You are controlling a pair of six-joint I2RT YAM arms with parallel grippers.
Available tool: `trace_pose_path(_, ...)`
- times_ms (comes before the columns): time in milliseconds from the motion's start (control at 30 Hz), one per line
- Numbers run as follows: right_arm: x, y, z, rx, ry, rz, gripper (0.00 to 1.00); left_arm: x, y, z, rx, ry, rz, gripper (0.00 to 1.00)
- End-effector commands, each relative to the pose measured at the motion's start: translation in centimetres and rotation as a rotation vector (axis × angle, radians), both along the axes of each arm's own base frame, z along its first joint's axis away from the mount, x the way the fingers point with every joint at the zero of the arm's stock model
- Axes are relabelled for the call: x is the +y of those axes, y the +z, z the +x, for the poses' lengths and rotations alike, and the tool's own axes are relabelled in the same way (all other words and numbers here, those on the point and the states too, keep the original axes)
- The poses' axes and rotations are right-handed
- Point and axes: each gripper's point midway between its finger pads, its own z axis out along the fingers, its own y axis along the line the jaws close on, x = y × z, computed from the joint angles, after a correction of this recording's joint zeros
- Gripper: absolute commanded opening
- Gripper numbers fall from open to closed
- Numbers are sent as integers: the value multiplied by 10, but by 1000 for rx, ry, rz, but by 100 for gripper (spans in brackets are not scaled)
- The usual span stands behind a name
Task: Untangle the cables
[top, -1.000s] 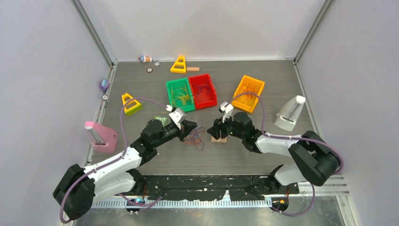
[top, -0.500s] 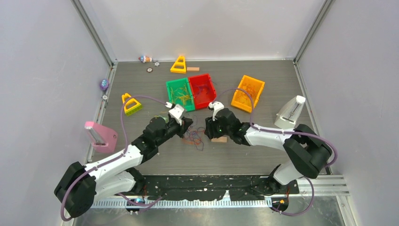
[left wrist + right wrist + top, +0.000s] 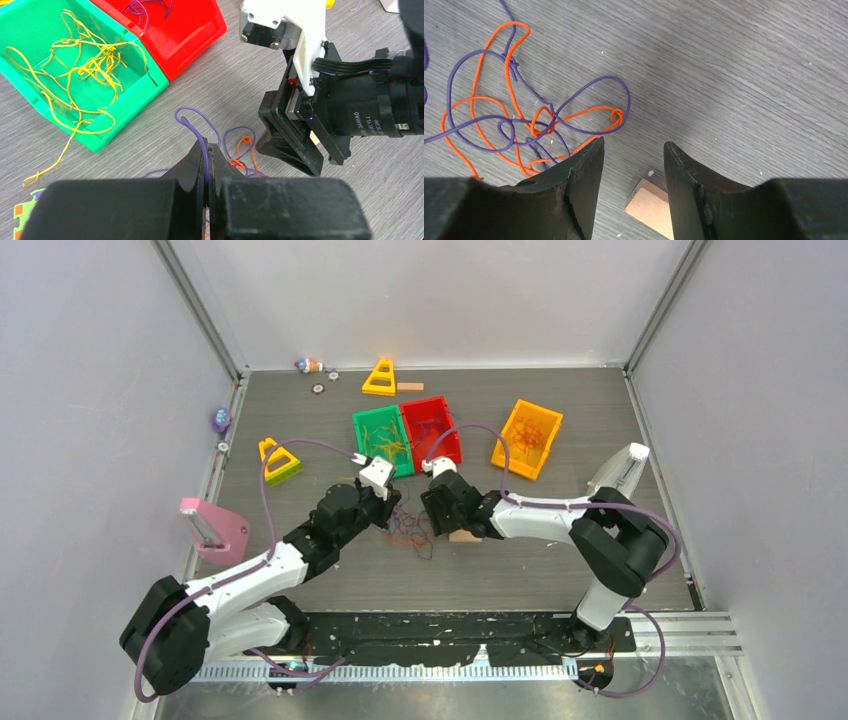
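Note:
A tangle of thin purple and orange cables (image 3: 410,530) lies on the grey table between my two grippers; it also shows in the right wrist view (image 3: 529,115). My left gripper (image 3: 207,150) is shut on a purple cable (image 3: 197,130) that loops up from its tips toward the tangle (image 3: 240,155). My right gripper (image 3: 634,150) is open and empty, its tips just right of the tangle, above a small wooden block (image 3: 651,205). In the top view the left gripper (image 3: 390,508) and the right gripper (image 3: 428,515) face each other across the tangle.
A green bin (image 3: 150,80) holds yellow cables (image 3: 85,65); one trails over its front wall onto the table. A red bin (image 3: 432,430) stands beside it and an orange bin (image 3: 527,438) further right. Yellow wedges (image 3: 279,460), a pink stand (image 3: 213,528) and a white stand (image 3: 618,480) lie around.
My right arm has lowered its gripper close to the tangle. My left gripper has shifted slightly back toward the green bin.

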Motion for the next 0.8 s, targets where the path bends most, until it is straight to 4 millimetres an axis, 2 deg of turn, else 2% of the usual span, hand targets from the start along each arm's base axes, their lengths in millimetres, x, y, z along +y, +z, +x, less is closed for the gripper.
trace_pose_path(0, 14, 12, 14, -44, -19, 3, 53, -3, 22, 10, -41, 29, -35, 0)
trace_pose_path(300, 32, 10, 19, -33, -6, 40, 53, -6, 24, 8, -45, 7, -43, 0)
trace_pose_path(367, 33, 4, 19, -24, -3, 27, 52, -6, 23, 7, -43, 5, -42, 0)
trace_pose_path(667, 24, -23, 10, 17, 3, -59, 49, -5, 24, 8, -44, 11, -43, 0)
trace_pose_path(767, 14, -30, 8, 23, 3, -131, 45, -4, 24, 8, -44, 14, -43, 0)
